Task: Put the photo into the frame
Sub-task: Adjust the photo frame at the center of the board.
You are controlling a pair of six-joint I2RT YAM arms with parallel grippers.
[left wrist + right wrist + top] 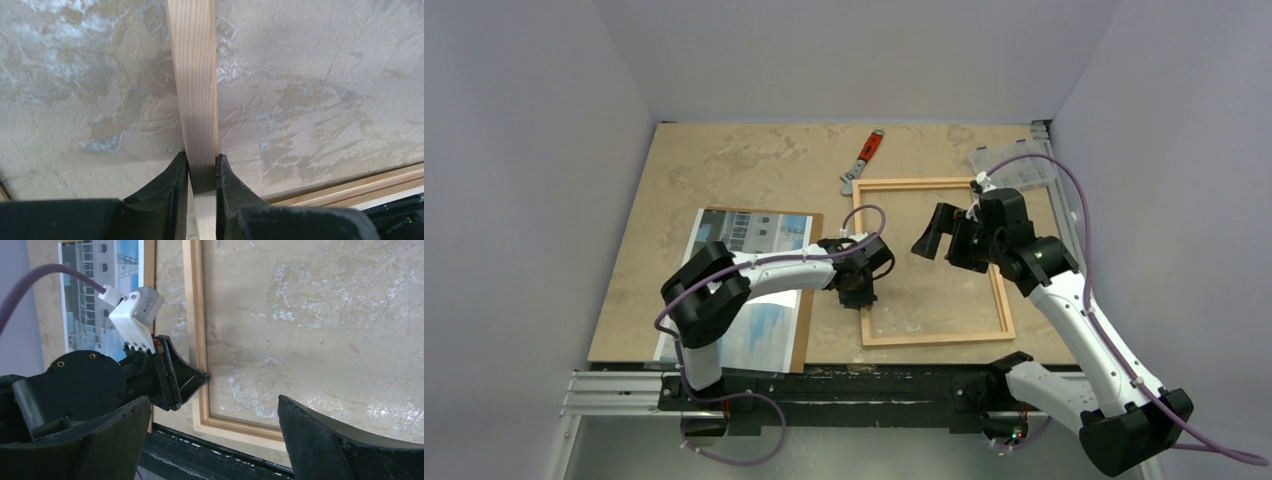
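The photo (759, 235) lies at the near left on a brown board (804, 335); the left gripper (201, 160) is clenched on the left strip of the frame (914, 183), which lies flat in the middle; above the frame hangs the right gripper (929, 238), jaws wide apart, holding nothing.

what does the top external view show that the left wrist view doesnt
Only top external: the whole frame lying flat, the photo to its left on a brown backing board, a red-handled tool at the far side, and the right end effector open above the frame. Only left wrist: the left end effector closed on one strip of the frame, a finger on each side, with the wood grain plain to see. Both: the frame and the mottled table.
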